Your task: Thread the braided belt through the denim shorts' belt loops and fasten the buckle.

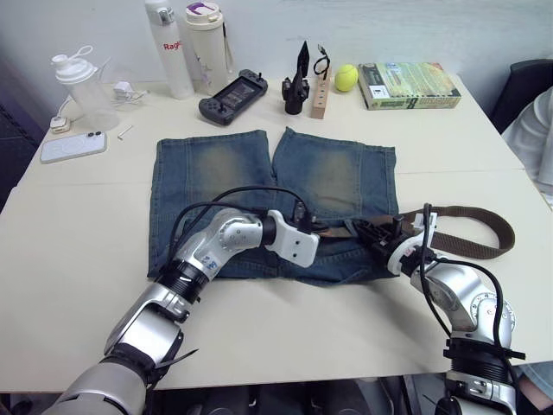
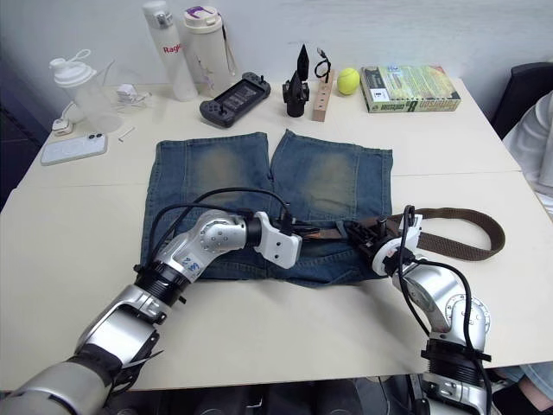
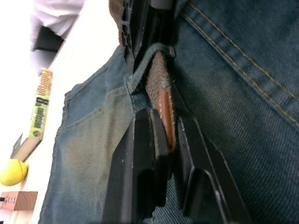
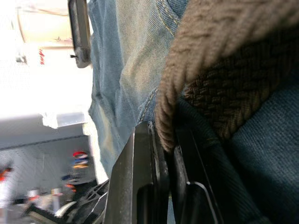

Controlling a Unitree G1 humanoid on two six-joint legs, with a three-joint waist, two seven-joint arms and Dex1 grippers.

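Note:
The denim shorts [image 1: 216,173] lie flat on the table, waistband toward me. The braided belt [image 1: 479,251] curves in a loop on the table to the right of the shorts and runs back onto the waistband. My left gripper [image 3: 166,123] is at the middle of the waistband, shut on the belt's smooth brown tip [image 3: 164,109]. That tip comes out from under a belt loop [image 3: 145,63]. My right gripper [image 4: 163,135] is a little to the right on the waistband [image 1: 371,231], shut on the braided part [image 4: 224,102]. I cannot make out the buckle.
Along the far edge stand a shaker bottle [image 1: 82,86], two tall bottles [image 1: 177,47], a game console [image 1: 232,95], a black tool [image 1: 296,86], a wooden block [image 1: 321,97], a tennis ball [image 1: 346,78] and a book [image 1: 408,85]. A phone [image 1: 73,147] lies far left. A person [image 1: 536,130] sits at the right edge.

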